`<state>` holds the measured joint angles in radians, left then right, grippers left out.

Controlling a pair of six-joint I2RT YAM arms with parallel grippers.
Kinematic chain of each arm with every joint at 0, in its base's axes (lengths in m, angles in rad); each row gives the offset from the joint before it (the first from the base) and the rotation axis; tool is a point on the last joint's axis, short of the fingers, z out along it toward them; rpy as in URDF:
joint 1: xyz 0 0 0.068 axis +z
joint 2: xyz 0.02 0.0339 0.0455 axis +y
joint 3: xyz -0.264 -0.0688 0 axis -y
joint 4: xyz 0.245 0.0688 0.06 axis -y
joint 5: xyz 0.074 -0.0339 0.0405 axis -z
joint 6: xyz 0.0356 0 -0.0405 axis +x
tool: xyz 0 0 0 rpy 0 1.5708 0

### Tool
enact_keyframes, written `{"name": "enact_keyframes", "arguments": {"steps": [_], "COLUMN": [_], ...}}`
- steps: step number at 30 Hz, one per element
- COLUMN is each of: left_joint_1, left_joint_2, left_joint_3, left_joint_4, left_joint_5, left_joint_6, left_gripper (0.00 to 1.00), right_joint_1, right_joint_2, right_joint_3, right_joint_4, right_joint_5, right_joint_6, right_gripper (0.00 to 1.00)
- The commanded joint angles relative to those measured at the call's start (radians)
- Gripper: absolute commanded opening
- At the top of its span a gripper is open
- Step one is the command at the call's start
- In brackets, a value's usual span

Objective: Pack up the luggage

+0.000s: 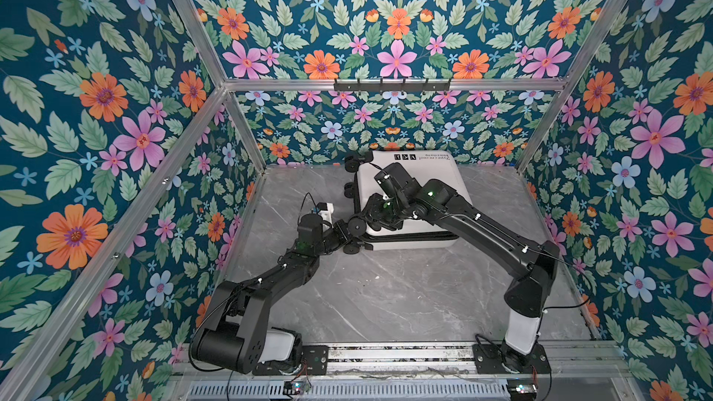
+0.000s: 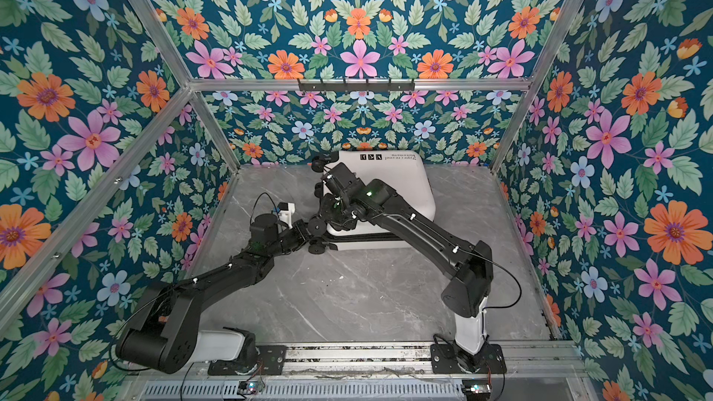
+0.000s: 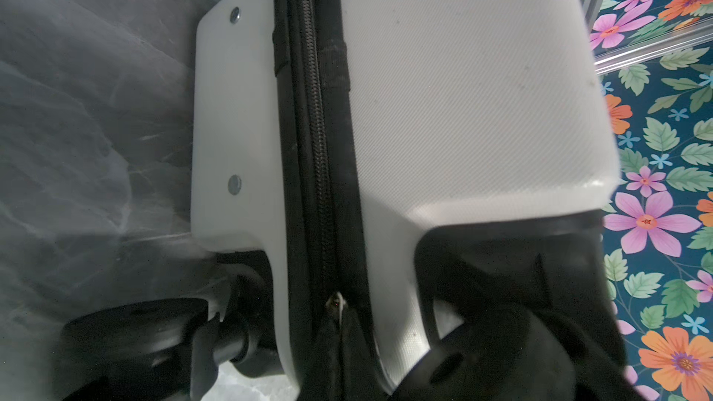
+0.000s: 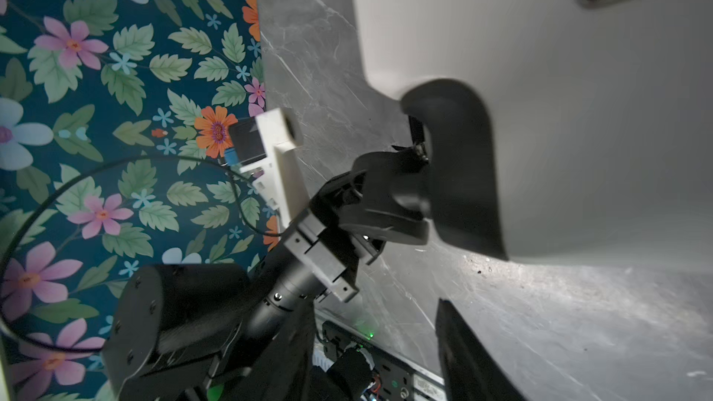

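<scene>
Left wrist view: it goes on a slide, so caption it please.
White suitcase on the grey table, seen edge-on: black zipper shut between its shells, wheels at the corners.

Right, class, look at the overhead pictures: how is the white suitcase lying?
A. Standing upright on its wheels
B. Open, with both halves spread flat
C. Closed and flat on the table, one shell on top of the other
C: in both top views the luggage lies flat on the table, its shells stacked, and the left wrist view shows the zipper seam joined.
</scene>
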<state>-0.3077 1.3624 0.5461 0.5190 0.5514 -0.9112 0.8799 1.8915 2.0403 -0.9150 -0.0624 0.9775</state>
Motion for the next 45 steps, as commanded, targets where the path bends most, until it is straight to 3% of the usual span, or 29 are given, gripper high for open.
{"name": "enact_keyframes", "arguments": {"steps": [1, 9, 18, 29, 37, 45], "left_joint_1": [-0.001, -0.001, -0.001, 0.0, 0.0, 0.0], "left_joint_2": [0.0, -0.017, -0.013, -0.019, -0.02, -0.025], "left_joint_3": [-0.004, -0.011, 0.0, -0.005, -0.012, -0.02], "left_joint_4": [-0.009, 0.001, 0.007, 0.018, 0.021, 0.026], "left_joint_5": [0.031, 0.038, 0.051, 0.068, 0.082, 0.087], "left_joint_6": [0.017, 0.014, 0.011, 0.017, 0.018, 0.016], "left_gripper": [0.0, 0.0, 0.0, 0.0, 0.0, 0.0], "right_joint_1": [0.011, 0.008, 0.007, 0.009, 0.021, 0.041], "right_joint_2": [0.042, 0.115, 0.005, 0.045, 0.08, -0.05], "right_joint_3": [0.094, 0.228, -0.052, -0.147, -0.113, -0.353], "right_joint_4": [-0.236, -0.296, -0.044, 0.191, 0.244, 0.323], "right_joint_5": [0.182, 0.117, -0.012, -0.12, -0.082, 0.061], "right_joint_6": [-0.121, -0.127, 0.046, 0.327, 0.438, 0.595], "right_gripper": [0.56, 0.6, 0.64, 0.64, 0.68, 0.7]}}
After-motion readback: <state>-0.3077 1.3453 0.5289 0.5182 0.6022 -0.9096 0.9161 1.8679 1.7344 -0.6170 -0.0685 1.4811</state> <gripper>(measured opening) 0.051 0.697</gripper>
